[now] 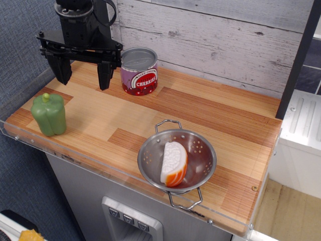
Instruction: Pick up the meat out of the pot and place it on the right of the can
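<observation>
The meat [173, 163], a half-round white slice with an orange rind, lies inside the pot [200, 153], a shiny steel colander with two wire handles near the table's front edge. The can [139, 71] with the purple and red "CHERRIES" label stands at the back of the table by the wall. My black gripper [84, 75] hangs open and empty at the back left, just left of the can and far from the pot.
A green toy pepper [49, 114] stands at the front left of the wooden tabletop [120, 120]. A white plank wall [210, 40] runs behind. A clear rim edges the table. A dark post [298, 55] stands at the right.
</observation>
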{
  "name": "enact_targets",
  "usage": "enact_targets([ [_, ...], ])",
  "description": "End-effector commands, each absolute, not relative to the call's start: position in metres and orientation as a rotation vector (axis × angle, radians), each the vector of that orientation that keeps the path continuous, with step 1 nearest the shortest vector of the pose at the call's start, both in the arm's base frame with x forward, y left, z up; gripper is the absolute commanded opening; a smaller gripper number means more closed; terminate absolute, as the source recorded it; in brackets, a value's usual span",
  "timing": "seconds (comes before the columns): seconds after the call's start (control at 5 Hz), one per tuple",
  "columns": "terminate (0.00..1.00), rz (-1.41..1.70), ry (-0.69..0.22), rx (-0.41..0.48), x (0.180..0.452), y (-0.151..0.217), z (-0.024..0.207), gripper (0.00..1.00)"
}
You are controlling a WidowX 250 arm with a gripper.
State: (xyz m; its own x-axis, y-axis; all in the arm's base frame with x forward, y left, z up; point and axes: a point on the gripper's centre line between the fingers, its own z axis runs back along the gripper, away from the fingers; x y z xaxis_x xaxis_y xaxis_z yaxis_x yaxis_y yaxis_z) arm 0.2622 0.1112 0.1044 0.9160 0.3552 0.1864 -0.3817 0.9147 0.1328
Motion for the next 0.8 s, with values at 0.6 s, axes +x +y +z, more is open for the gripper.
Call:
enact_targets([
  [0.6, 0.0, 0.174, -0.177, 0.116, 0.247, 0.009, 0.118, 1.0],
])
